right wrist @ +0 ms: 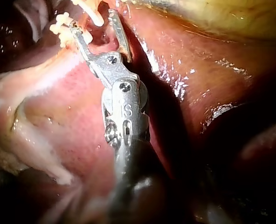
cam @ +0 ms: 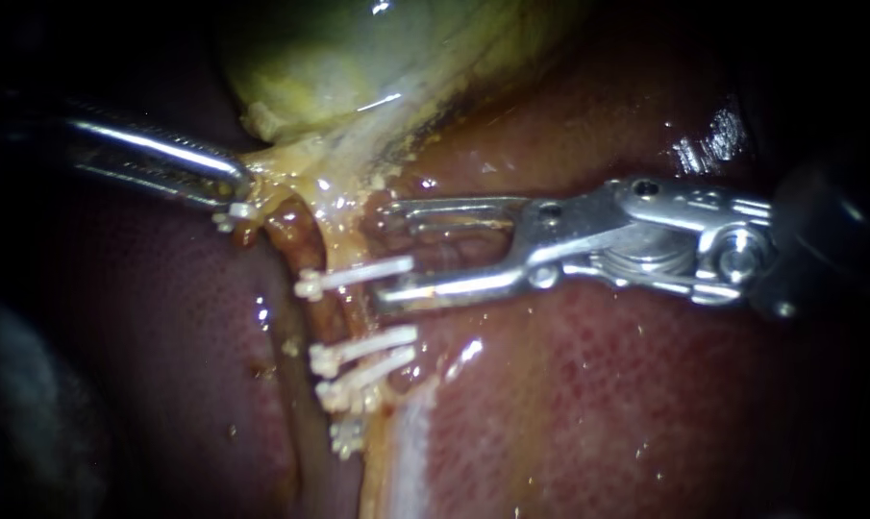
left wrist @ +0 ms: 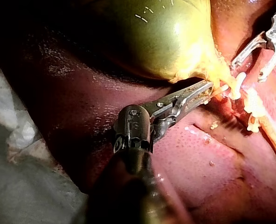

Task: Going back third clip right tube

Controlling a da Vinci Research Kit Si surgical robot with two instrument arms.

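A brown tube (cam: 300,240) runs down from the yellow-green gallbladder (cam: 358,67) over the liver. Several white clips cross it: one higher up (cam: 356,276) and two close together lower down (cam: 362,348). My right instrument (cam: 386,252) comes in from the right with its jaws open and empty, just right of the upper clip, whose end lies near the lower jaw's tip. The right wrist view shows the same open jaws (right wrist: 98,23) with a clip end (right wrist: 92,11) ahead of them. My left instrument (cam: 240,190) is shut on the yellowish tissue at the gallbladder's neck (left wrist: 212,79).
Red liver (cam: 598,404) fills the right and lower field. A pale strand (cam: 406,452) runs down below the clips, with another small clip (cam: 346,437) beside it. A further white clip (cam: 233,213) sits at my left instrument's tip. Grey cloth (left wrist: 17,140) lies beside the liver.
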